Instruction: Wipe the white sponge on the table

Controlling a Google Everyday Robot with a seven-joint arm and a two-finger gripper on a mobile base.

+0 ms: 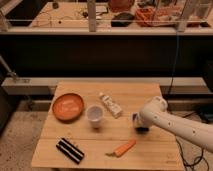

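Five things lay on the table (150, 95); the white sponge (110, 105) sat mid-table beside the cup (95, 114), apart from the gripper (139, 125), which hung low to its right, probably lining up. Whether it was spread or closed, I couldn't tell.

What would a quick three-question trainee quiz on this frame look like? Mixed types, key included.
1. True or false: the white cup stands on the orange plate.
2. Multiple choice: which lies closest to the gripper? A carrot; B orange plate; C white cup.
3. Fill in: the gripper hangs low over the wooden ___.
Key: 1 false, the white cup stands on the table beside the orange plate. 2 A. 3 table.
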